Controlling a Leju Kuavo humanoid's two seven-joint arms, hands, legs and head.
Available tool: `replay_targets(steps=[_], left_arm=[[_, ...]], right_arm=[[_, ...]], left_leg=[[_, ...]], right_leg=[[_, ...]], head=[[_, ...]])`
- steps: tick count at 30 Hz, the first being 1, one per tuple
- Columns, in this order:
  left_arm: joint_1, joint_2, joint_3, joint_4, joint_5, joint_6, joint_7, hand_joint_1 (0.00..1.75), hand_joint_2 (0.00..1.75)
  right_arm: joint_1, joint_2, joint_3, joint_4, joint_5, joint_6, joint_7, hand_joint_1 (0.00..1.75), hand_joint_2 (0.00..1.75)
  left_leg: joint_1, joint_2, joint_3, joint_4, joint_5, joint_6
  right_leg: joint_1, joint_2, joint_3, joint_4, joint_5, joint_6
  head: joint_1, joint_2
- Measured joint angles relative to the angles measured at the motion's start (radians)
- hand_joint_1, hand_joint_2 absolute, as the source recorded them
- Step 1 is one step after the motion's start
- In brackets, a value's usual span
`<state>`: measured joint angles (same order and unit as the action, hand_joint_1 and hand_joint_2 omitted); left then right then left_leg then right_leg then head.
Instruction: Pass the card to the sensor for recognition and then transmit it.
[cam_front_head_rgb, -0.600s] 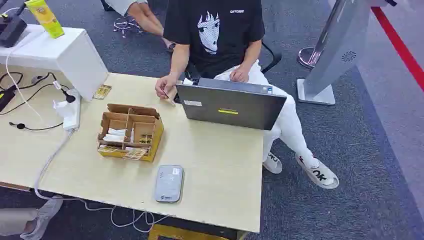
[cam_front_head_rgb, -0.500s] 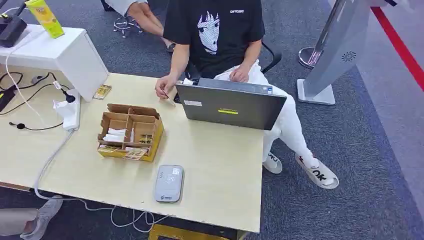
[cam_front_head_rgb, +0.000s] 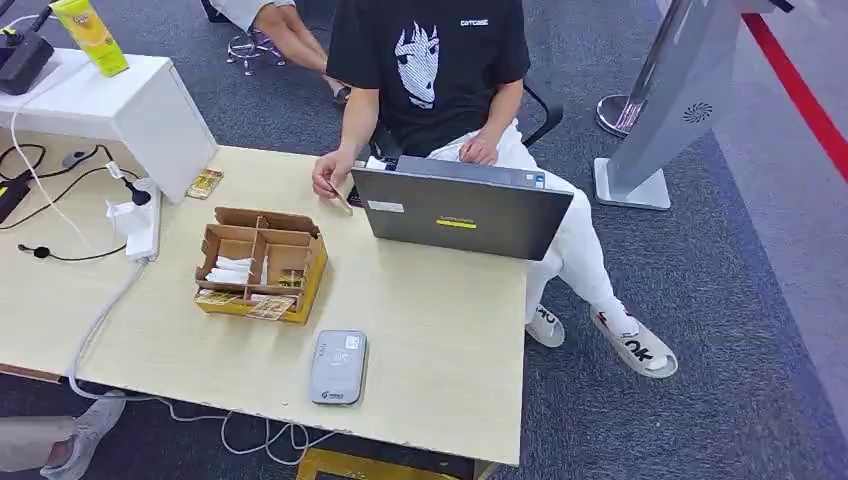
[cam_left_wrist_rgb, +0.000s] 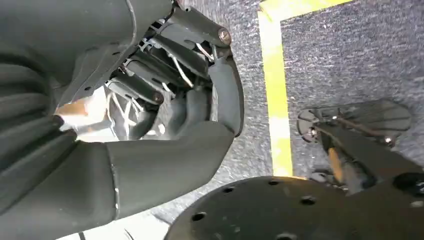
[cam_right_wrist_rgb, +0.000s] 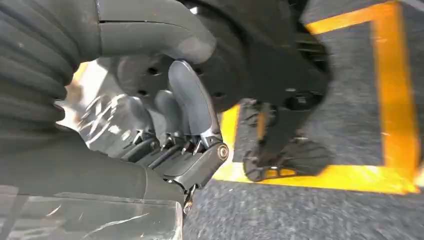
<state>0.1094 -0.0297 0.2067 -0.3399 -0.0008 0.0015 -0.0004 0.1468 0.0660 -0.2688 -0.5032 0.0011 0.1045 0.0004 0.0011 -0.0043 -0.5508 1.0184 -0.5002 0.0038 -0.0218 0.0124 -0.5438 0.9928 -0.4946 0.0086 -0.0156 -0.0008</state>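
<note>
A person's hand (cam_front_head_rgb: 331, 178) at the far edge of the table (cam_front_head_rgb: 420, 330) has edged a little toward the laptop (cam_front_head_rgb: 462, 208) since a moment ago, carrying the card (cam_front_head_rgb: 341, 196) pinched in its fingers; the card now sits just beside the laptop's near corner, tilted, its lower end close above the tabletop.
</note>
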Motion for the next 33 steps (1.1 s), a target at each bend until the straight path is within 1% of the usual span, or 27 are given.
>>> replay_targets(steps=[2,4,5,6,8,10,13,17,18,22,23,24,27,29,30,32,33], left_arm=[[0.008,0.005,-0.045,-0.007,0.000,0.000,0.000,0.00,1.75],[0.010,0.004,-0.056,-0.012,0.001,-0.006,-0.004,0.00,1.75],[0.010,0.003,-0.056,-0.012,0.001,-0.016,-0.010,0.00,1.75],[0.010,0.000,-0.056,-0.013,0.003,-0.028,-0.015,0.00,1.75],[0.010,-0.005,-0.055,-0.018,0.008,-0.050,-0.028,0.00,1.75],[0.009,-0.014,-0.047,-0.021,0.013,-0.069,-0.041,0.00,1.75],[0.009,-0.016,-0.030,-0.024,0.021,-0.100,-0.062,0.00,1.75],[0.004,-0.031,0.005,-0.039,0.030,-0.152,-0.090,0.00,1.75],[0.004,-0.042,0.016,-0.044,0.031,-0.164,-0.095,0.00,1.75],[0.004,-0.080,0.076,-0.082,0.035,-0.206,-0.123,0.00,1.75],[0.004,-0.087,0.093,-0.097,0.036,-0.215,-0.129,0.00,0.00],[0.004,-0.093,0.107,-0.111,0.039,-0.223,-0.136,0.00,0.00],[0.007,-0.111,0.153,-0.173,0.059,-0.239,-0.155,0.00,0.00],[0.010,-0.121,0.178,-0.218,0.074,-0.245,-0.166,0.00,0.00],[0.012,-0.129,0.191,-0.244,0.084,-0.248,-0.170,0.00,1.75],[0.019,-0.141,0.217,-0.293,0.101,-0.253,-0.180,0.00,1.75],[0.023,-0.148,0.229,-0.316,0.109,-0.253,-0.186,0.00,1.75]], right_arm=[[0.001,-0.015,0.057,0.021,0.000,0.000,0.000,1.13,1.75],[-0.001,-0.018,0.100,0.036,-0.022,0.000,-0.002,1.13,1.75],[-0.004,-0.018,0.118,0.044,-0.047,0.000,-0.010,0.00,1.75],[-0.008,-0.018,0.134,0.052,-0.073,-0.002,-0.016,0.00,1.75],[-0.017,-0.018,0.165,0.066,-0.131,-0.034,-0.030,0.00,1.75],[-0.029,-0.016,0.197,0.082,-0.196,-0.082,-0.046,0.00,1.75],[-0.043,-0.013,0.239,0.103,-0.284,-0.120,-0.069,0.00,1.75],[-0.061,-0.002,0.287,0.129,-0.406,-0.125,-0.100,0.00,1.75],[-0.066,-0.001,0.298,0.134,-0.435,-0.125,-0.106,0.00,1.75],[-0.084,0.006,0.334,0.156,-0.549,-0.127,-0.130,0.00,1.75],[-0.088,0.008,0.342,0.161,-0.574,-0.140,-0.137,0.00,1.75],[-0.093,0.010,0.351,0.166,-0.604,-0.160,-0.143,0.00,0.00],[-0.105,0.020,0.376,0.178,-0.680,-0.220,-0.161,0.00,0.00],[-0.113,0.022,0.389,0.186,-0.722,-0.245,-0.170,0.00,0.00],[-0.118,0.023,0.397,0.189,-0.746,-0.258,-0.175,0.00,0.00],[-0.126,0.026,0.410,0.197,-0.790,-0.273,-0.183,0.00,0.00],[-0.130,0.026,0.417,0.201,-0.811,-0.274,-0.188,0.00,1.75]], left_leg=[[0.000,0.000,0.000,0.000,0.000,0.000],[0.000,0.000,0.000,0.000,0.000,0.000],[0.000,0.000,0.000,0.000,0.000,0.000],[0.000,0.000,0.000,0.000,0.000,0.000],[0.000,0.000,0.000,0.000,0.000,0.000],[0.000,0.000,0.000,0.000,0.000,0.000],[0.000,-0.001,0.000,0.000,0.001,0.000],[0.000,-0.003,0.000,0.000,0.001,0.000],[0.000,-0.003,0.000,0.000,0.001,0.000],[0.000,-0.003,0.000,0.000,0.001,0.001],[-0.001,-0.003,0.000,0.000,0.001,0.001],[0.000,-0.003,0.000,0.000,0.001,0.001],[0.000,-0.003,0.000,0.000,0.001,0.001],[0.000,-0.003,0.000,0.000,0.001,0.000],[0.000,-0.003,0.000,0.000,0.002,0.000],[0.000,-0.003,0.000,0.000,0.002,0.000],[0.000,-0.003,0.000,0.000,0.002,0.000]], right_leg=[[0.000,0.000,0.000,0.000,0.000,0.000],[0.000,0.000,0.000,0.000,0.000,0.000],[0.000,0.000,0.000,0.000,0.000,0.000],[0.000,0.000,0.000,0.000,0.000,0.000],[0.000,0.000,0.000,0.000,0.000,0.000],[0.000,0.000,0.000,0.000,0.000,0.000],[0.000,0.000,0.001,0.000,0.000,0.000],[0.000,-0.001,0.001,0.000,0.000,0.000],[0.000,-0.001,0.001,0.000,0.000,0.000],[0.000,-0.001,0.001,0.000,0.000,0.000],[0.000,-0.001,0.001,0.000,0.000,0.000],[0.000,-0.001,0.001,0.000,0.000,0.000],[0.000,-0.002,0.001,0.000,0.001,0.000],[0.000,-0.002,0.001,0.000,0.001,0.000],[0.000,-0.002,0.001,0.000,0.001,0.000],[0.000,-0.002,0.001,0.001,0.001,0.000],[0.000,-0.002,0.001,0.001,0.001,0.000]], head=[[0.000,0.000],[0.000,0.000],[0.000,0.000],[0.000,0.000],[0.000,0.000],[0.000,0.000],[0.000,0.000],[0.001,0.000],[-0.001,0.000],[-0.001,0.000],[-0.001,0.000],[-0.001,0.000],[-0.002,0.000],[-0.002,0.000],[-0.002,0.000],[-0.001,0.000],[-0.001,0.000]])
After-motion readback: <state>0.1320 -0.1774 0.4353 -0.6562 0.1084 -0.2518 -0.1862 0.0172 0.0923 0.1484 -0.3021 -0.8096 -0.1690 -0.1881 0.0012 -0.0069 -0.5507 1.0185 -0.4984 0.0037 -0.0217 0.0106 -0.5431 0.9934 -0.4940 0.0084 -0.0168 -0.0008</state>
